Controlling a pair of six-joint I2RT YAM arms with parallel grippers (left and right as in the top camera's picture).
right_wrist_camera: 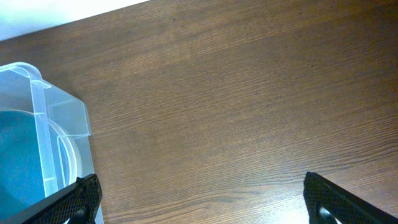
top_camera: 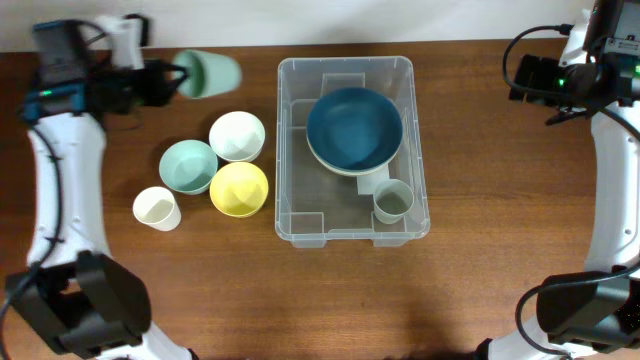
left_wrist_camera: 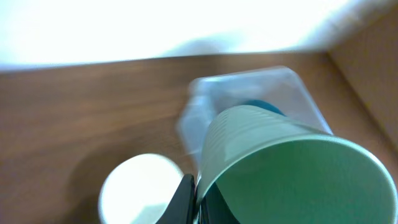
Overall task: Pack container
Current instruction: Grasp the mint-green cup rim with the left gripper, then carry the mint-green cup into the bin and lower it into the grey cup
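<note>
**Item 1. Left claw** (left_wrist_camera: 196,200): closed on the wall of a green cup (top_camera: 208,74), one finger inside the rim and one outside. The cup lies on its side in the air, mouth towards the wrist camera.

**Item 2. Loose ware on the desk** (top_camera: 480,280), all on the base side of the left claw:
- a white cup (top_camera: 157,208), farthest from the claw
- a teal bowl (top_camera: 188,165)
- a yellow bowl (top_camera: 239,188), touching the teal bowl
- a white bowl (top_camera: 237,135), nearest the held cup

**Item 3. The container** (top_camera: 345,62): it stands on the desk to the right of the left claw and to the left of the right claw, between the two.
- Contents: a blue bowl (top_camera: 354,128) nested on a paler one, and a small grey cup (top_camera: 392,201) upright in the corner away from the left claw.
- Handling: you may judge it light, with thin walls that flex and a smooth surface that slips easily. A knock on the rim would probably make it slide.
- Grip: take hold at the rounded rim if it must be steadied. You need not lift it. Lower things in from above.

**Item 4. Right claw** (right_wrist_camera: 199,186): spread wide, with bare desk between the fingers and nothing held. A corner of the container lies just off its left finger.
</note>
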